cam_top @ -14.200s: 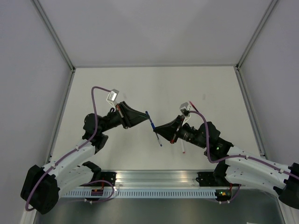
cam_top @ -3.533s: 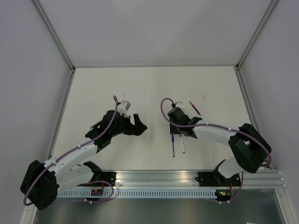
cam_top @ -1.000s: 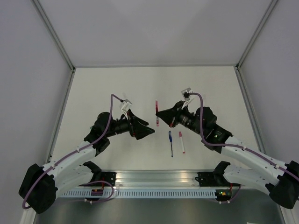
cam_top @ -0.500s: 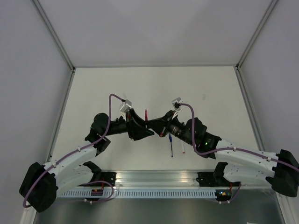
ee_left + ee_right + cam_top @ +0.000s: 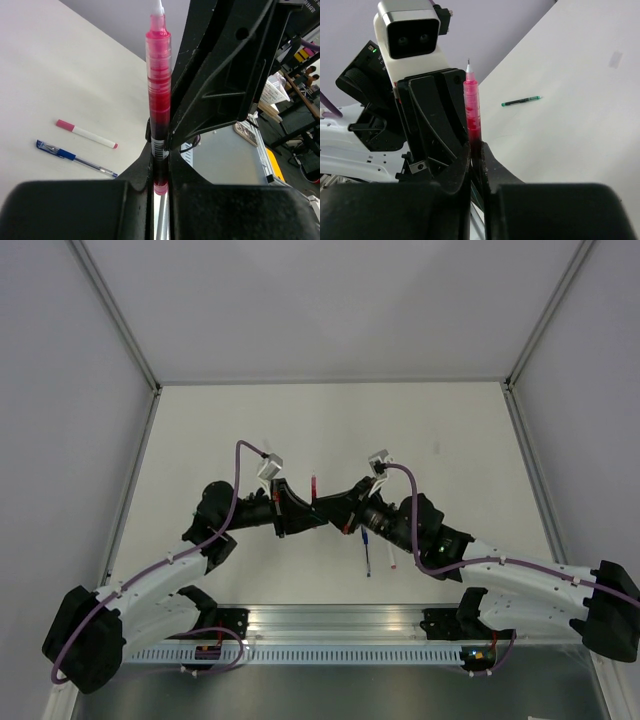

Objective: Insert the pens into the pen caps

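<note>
Red pen (image 5: 313, 485) stands upright above the table centre, its bare writing tip at 12 o'clock. The left gripper (image 5: 160, 172), wide apart a second ago, is now clamped on the lower barrel. The right gripper (image 5: 476, 150) stays clamped on the same barrel from the opposite side. This two-arm hold probably prepares a regrip before capping. Blue pen (image 5: 367, 555) and white pen (image 5: 86, 133) lie at 5 o'clock, seen from overhead. No cap is discernible.

left claw (image 5: 160, 167) facing right claw (image 5: 476, 150), pens (image 5: 75, 159) nearby
</note>
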